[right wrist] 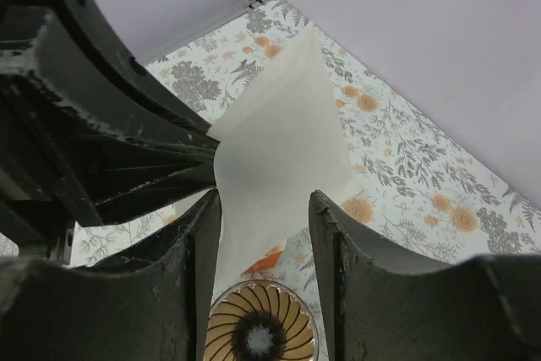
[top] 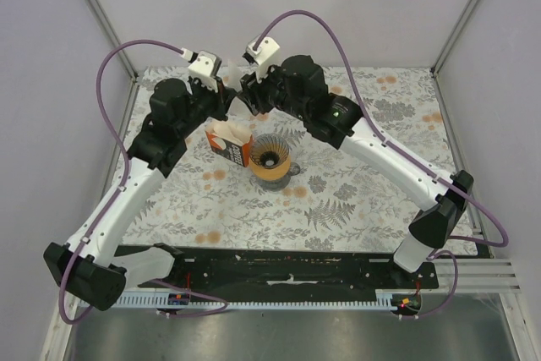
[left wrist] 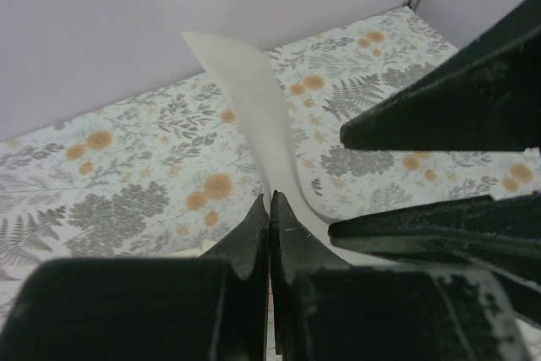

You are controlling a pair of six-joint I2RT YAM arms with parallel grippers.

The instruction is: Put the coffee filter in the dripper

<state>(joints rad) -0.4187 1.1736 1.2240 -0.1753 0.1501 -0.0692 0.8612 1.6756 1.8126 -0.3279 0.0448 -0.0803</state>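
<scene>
The coffee filter (left wrist: 254,107) is a thin white paper held up in the air behind the dripper; it also shows in the right wrist view (right wrist: 275,150) and, mostly hidden between the two grippers, in the top view (top: 243,101). My left gripper (left wrist: 270,200) is shut on the filter's left edge. My right gripper (right wrist: 264,205) is open, its fingers either side of the filter. The dripper (top: 270,158), a ribbed cone on a tan collar, stands on the table near the middle; it also shows below in the right wrist view (right wrist: 262,327).
An orange carton (top: 230,143) with cream papers stands just left of the dripper. The table (top: 363,200) has a floral cloth. Pale walls close in the back and sides. A black rail (top: 287,268) runs along the near edge.
</scene>
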